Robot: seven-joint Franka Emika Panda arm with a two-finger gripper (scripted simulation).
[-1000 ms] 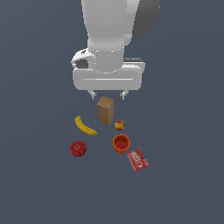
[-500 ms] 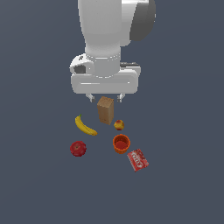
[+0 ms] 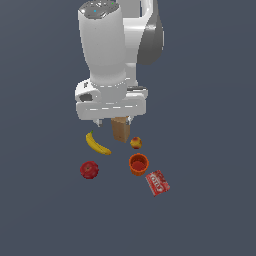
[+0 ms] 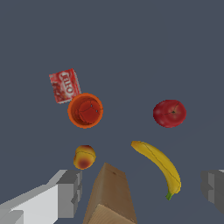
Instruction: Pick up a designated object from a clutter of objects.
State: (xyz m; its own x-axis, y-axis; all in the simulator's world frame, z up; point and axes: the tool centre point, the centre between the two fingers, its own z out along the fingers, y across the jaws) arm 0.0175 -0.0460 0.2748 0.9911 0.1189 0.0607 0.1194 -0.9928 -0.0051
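Spread wide and empty, the gripper [image 3: 114, 121] hangs over a tan box [image 3: 121, 130] in the exterior view — the smooth curved banana [image 3: 97, 144] lies toward that view's left. From the wrist, blocky grey fingers [image 4: 70, 192] flank the box [image 4: 110, 199], the banana [image 4: 160, 164] between them beside a glossy apple [image 4: 169, 113] — untouched.

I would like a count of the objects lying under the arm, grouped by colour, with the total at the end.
Yellow: 1, the banana.
Yellow-red: 1, the small round fruit.
Red: 2, the apple and the flat packet.
Orange-red: 1, the cup.
Tan-brown: 1, the box.
Total: 6.
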